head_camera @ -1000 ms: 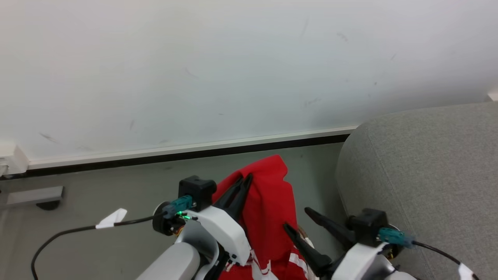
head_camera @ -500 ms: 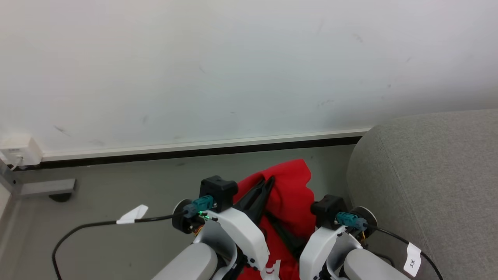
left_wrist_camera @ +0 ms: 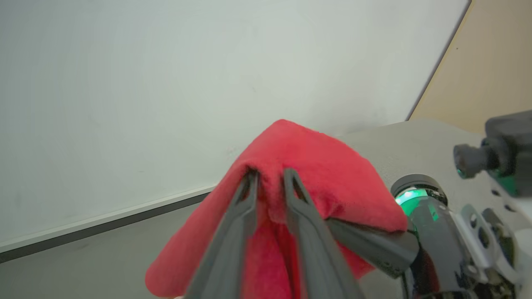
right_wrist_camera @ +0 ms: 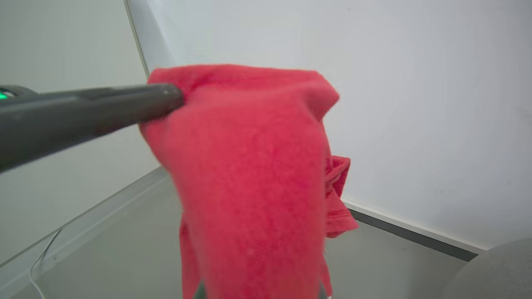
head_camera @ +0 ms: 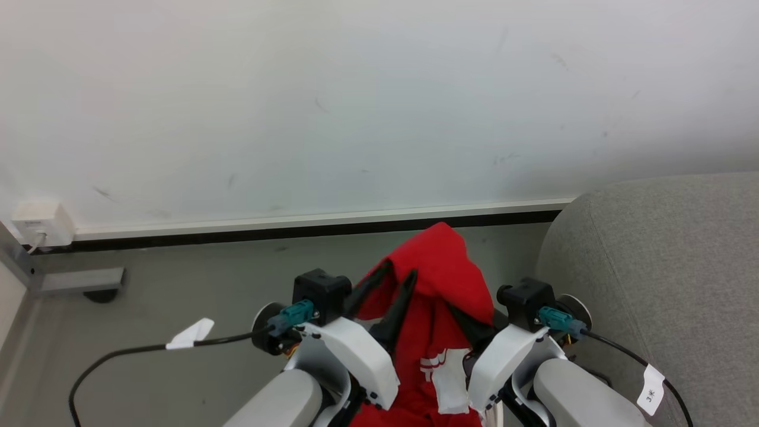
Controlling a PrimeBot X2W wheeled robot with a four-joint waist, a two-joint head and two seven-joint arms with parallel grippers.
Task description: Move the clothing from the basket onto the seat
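Note:
The red clothing [head_camera: 439, 279] hangs in the air between my two grippers, with a white label and white print low on its front. My left gripper [head_camera: 398, 270] is opening on a fold near the garment's top; in the left wrist view the fabric [left_wrist_camera: 291, 166] is still between its fingers. My right gripper [head_camera: 467, 319] reaches in under the cloth from the right. The cloth [right_wrist_camera: 249, 174] covers its fingertips, but it is shut. The grey seat [head_camera: 652, 267] stands just to the right. The basket is out of view.
A white wall with a dark baseboard [head_camera: 296, 232] runs behind the grey floor. At the far left sit a wall socket box [head_camera: 37, 220] and a grey bracket [head_camera: 77, 280]. A black cable with a white tag [head_camera: 190, 334] trails left from my left wrist.
The camera has shifted a little. My right gripper has come in from the right and gone under the clothing. The garment's top stands higher and its white label now shows.

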